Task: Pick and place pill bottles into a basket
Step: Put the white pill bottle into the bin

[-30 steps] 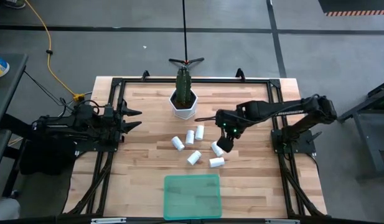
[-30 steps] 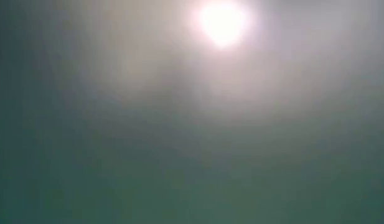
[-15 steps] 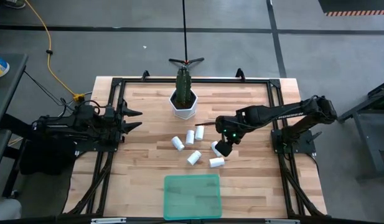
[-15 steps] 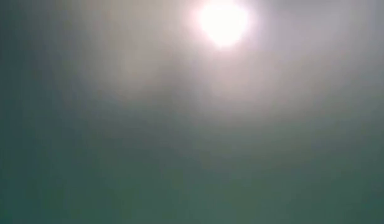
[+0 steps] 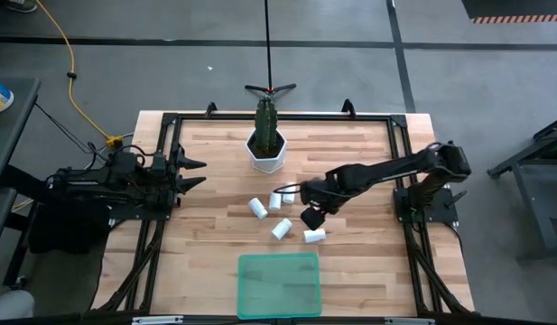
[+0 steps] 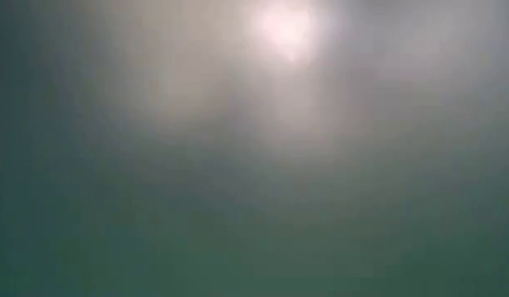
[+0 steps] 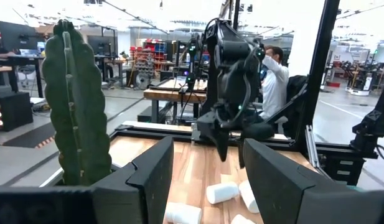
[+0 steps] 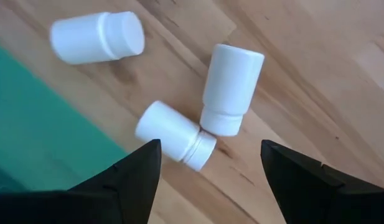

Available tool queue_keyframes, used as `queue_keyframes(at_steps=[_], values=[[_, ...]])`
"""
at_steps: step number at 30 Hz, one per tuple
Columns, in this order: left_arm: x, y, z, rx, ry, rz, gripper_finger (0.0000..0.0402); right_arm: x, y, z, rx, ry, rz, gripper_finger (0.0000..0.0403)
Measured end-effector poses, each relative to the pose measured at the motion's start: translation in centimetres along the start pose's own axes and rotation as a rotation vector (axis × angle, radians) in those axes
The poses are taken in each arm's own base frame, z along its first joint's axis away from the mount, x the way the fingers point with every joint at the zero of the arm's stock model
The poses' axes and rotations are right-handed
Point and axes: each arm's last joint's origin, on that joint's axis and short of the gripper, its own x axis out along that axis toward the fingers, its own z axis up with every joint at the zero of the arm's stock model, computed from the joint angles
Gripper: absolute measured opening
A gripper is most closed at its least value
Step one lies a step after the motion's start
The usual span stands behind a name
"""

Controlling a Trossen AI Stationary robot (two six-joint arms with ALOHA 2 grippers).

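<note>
The right gripper [image 5: 309, 217], fingers spread and holding nothing, hangs over the pill bottles [image 8: 232, 87] lying beyond the green basket [image 5: 278, 284].

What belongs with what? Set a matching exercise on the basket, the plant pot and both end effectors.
Things:
1. basket
2. plant pot
3. left end effector
4. right end effector

Descriptions:
A. open, over the scattered pill bottles
B. white, holding a cactus
C. translucent green, flat on the table
D. open, waiting at the table's left side

Pairs: 1-C, 2-B, 3-D, 4-A
</note>
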Motion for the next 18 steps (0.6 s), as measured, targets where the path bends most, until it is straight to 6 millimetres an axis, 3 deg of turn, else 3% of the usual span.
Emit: queue_keyframes(at_steps=[10, 18], values=[[0.0, 0.0, 0.0, -0.019, 0.002, -0.001, 0.0227, 3.4, 0.2, 1.2, 0.024, 0.032, -0.041, 0.0266], [0.0, 0.0, 0.0, -0.022, 0.003, -0.001, 0.0227, 3.5, -0.6, 2.4, 0.076, 0.016, -0.064, 0.0266]])
